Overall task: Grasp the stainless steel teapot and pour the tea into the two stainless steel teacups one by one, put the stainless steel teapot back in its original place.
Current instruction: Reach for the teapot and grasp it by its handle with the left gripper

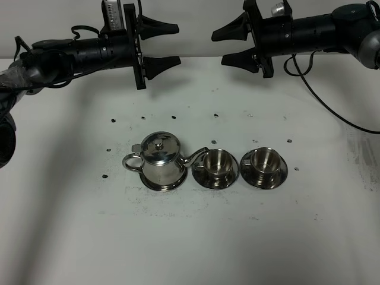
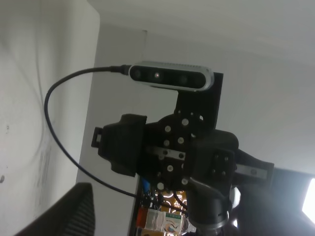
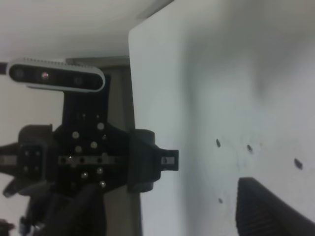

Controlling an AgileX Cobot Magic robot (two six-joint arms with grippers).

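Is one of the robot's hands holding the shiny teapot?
No, the teapot stands on the table, while the left gripper and right gripper are open, far from it.

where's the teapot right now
In the exterior high view the teapot stands left of centre on the table, spout toward the teacup next to it.

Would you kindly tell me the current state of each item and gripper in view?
Teapot: upright, lid on, standing on its dish.
Cup beside the spout: upright on its saucer, looks empty.
Outer cup: upright on its saucer, looks empty.
Left gripper: open, holding nothing.
Right gripper: open, holding nothing.
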